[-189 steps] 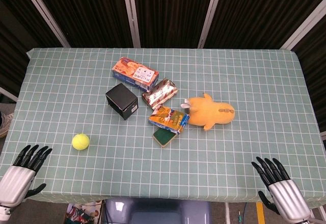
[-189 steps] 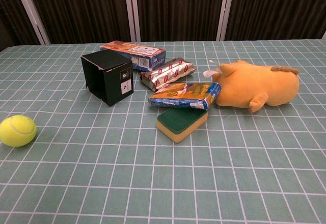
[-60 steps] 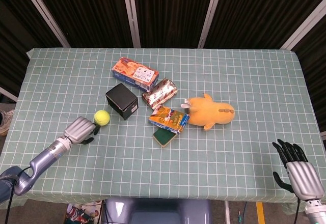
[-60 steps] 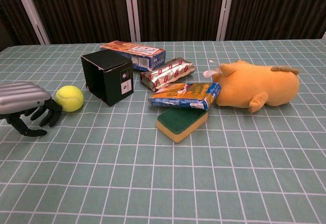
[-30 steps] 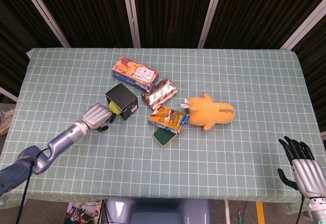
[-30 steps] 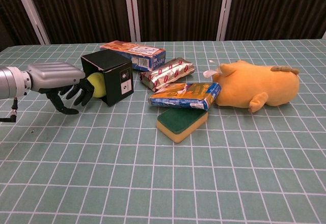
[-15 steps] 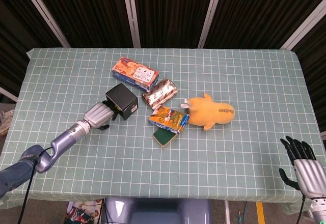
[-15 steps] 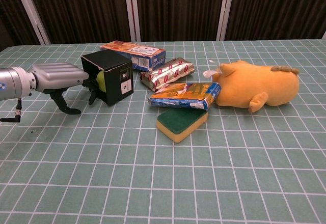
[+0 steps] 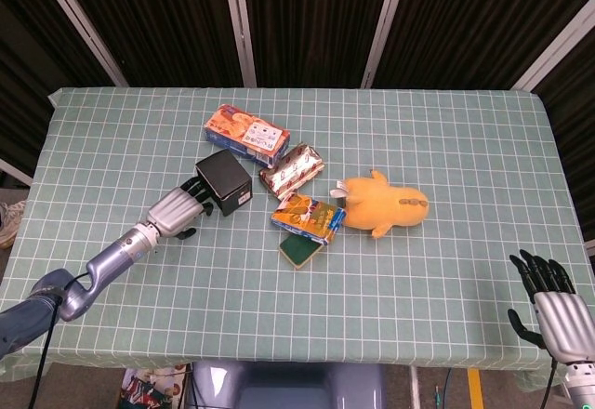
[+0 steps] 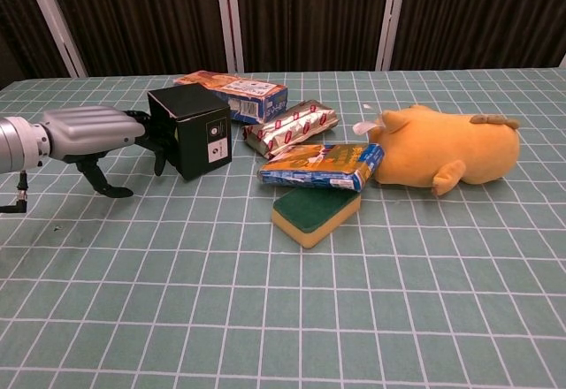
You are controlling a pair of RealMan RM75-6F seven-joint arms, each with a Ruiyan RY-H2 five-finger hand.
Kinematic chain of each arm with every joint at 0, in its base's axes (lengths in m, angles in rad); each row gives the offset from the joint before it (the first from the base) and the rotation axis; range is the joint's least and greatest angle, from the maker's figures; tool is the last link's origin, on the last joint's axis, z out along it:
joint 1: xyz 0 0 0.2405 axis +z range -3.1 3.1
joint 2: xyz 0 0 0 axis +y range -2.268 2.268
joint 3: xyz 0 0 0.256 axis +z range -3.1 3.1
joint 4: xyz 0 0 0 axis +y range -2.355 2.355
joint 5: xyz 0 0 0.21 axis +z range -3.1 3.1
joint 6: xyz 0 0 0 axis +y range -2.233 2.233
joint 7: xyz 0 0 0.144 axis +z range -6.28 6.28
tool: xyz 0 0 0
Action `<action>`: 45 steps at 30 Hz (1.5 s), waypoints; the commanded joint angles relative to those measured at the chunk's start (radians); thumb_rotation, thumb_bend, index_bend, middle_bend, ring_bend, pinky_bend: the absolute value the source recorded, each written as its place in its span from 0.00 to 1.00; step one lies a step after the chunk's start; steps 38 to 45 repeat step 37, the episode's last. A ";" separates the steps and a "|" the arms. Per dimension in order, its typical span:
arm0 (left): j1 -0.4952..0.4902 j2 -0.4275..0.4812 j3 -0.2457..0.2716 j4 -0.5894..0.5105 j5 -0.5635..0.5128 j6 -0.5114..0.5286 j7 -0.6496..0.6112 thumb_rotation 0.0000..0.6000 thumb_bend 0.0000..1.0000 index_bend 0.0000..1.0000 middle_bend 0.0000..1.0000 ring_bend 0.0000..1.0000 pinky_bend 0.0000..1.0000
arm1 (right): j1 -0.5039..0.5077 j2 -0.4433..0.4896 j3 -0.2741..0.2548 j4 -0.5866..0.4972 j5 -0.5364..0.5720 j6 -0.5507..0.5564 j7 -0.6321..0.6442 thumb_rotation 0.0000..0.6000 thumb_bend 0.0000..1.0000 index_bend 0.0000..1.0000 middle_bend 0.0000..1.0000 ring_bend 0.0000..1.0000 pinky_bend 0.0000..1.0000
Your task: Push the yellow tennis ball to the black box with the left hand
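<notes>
Fingers [image 10: 150, 146] of my left hand [image 9: 177, 208] are reaching forward against the open side of the black box [image 9: 224, 182], spread a little and holding nothing. I am keeping the palm low over the table [image 9: 112, 139], with the silver back of the hand turned upward and the thumb hanging down toward the cloth. The yellow tennis ball is not showing in either view now; I am judging that it is sitting inside the box or hidden just behind my fingertips at the box's mouth, but I cannot tell which.

To finish this push well, I am thinking the move should be short and gentle, since the box is light-looking and liable to slide or turn if I am leaning on its wall instead of on the ball. Pressing straight toward the box's opening, then easing the fingers off without hooking the edge, looks like the safest course.

Beyond the box, on its far side, an orange snack carton [image 9: 246, 135] is lying nearly against it, and a silver packet [image 9: 292, 169] is just beside that. My right hand [image 9: 555, 316] is resting well apart from the box, fingers spread, holding nothing.
</notes>
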 commanded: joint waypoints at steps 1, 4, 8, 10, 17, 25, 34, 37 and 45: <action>0.006 0.006 0.002 -0.012 -0.001 0.011 0.003 1.00 0.27 0.37 0.01 0.00 0.02 | -0.001 0.001 0.000 -0.001 0.000 0.002 0.000 1.00 0.43 0.00 0.00 0.00 0.00; 0.013 0.015 0.007 -0.025 0.003 0.030 0.009 1.00 0.27 0.37 0.02 0.00 0.01 | -0.002 0.001 0.000 -0.002 -0.002 0.004 -0.001 1.00 0.43 0.00 0.00 0.00 0.00; 0.030 0.050 0.028 -0.082 0.019 0.065 -0.023 1.00 0.27 0.37 0.08 0.01 0.01 | -0.004 0.002 -0.001 -0.002 -0.007 0.007 0.000 1.00 0.43 0.00 0.00 0.00 0.00; 0.046 0.085 0.045 -0.127 0.034 0.099 -0.041 1.00 0.27 0.35 0.13 0.02 0.02 | -0.004 0.002 -0.002 -0.003 -0.010 0.009 0.000 1.00 0.43 0.00 0.00 0.00 0.00; 0.185 0.254 0.117 -0.311 0.076 0.318 -0.032 1.00 0.26 0.27 0.15 0.03 0.05 | -0.007 0.004 -0.010 -0.007 -0.035 0.017 -0.003 1.00 0.43 0.00 0.00 0.00 0.00; 0.471 0.421 0.198 -0.499 0.056 0.646 0.069 1.00 0.13 0.04 0.06 0.00 0.01 | -0.009 0.010 -0.015 0.003 -0.046 0.020 0.023 1.00 0.43 0.00 0.00 0.00 0.00; 0.672 0.384 0.206 -0.580 0.013 0.783 0.274 1.00 0.10 0.00 0.00 0.00 0.00 | -0.028 -0.003 -0.016 0.030 -0.105 0.094 0.064 1.00 0.43 0.00 0.00 0.00 0.00; 0.685 0.384 0.201 -0.588 0.024 0.784 0.300 1.00 0.10 0.00 0.00 0.00 0.00 | -0.032 -0.011 -0.015 0.039 -0.110 0.105 0.061 1.00 0.43 0.00 0.00 0.00 0.00; 0.685 0.384 0.201 -0.588 0.024 0.784 0.300 1.00 0.10 0.00 0.00 0.00 0.00 | -0.032 -0.011 -0.015 0.039 -0.110 0.105 0.061 1.00 0.43 0.00 0.00 0.00 0.00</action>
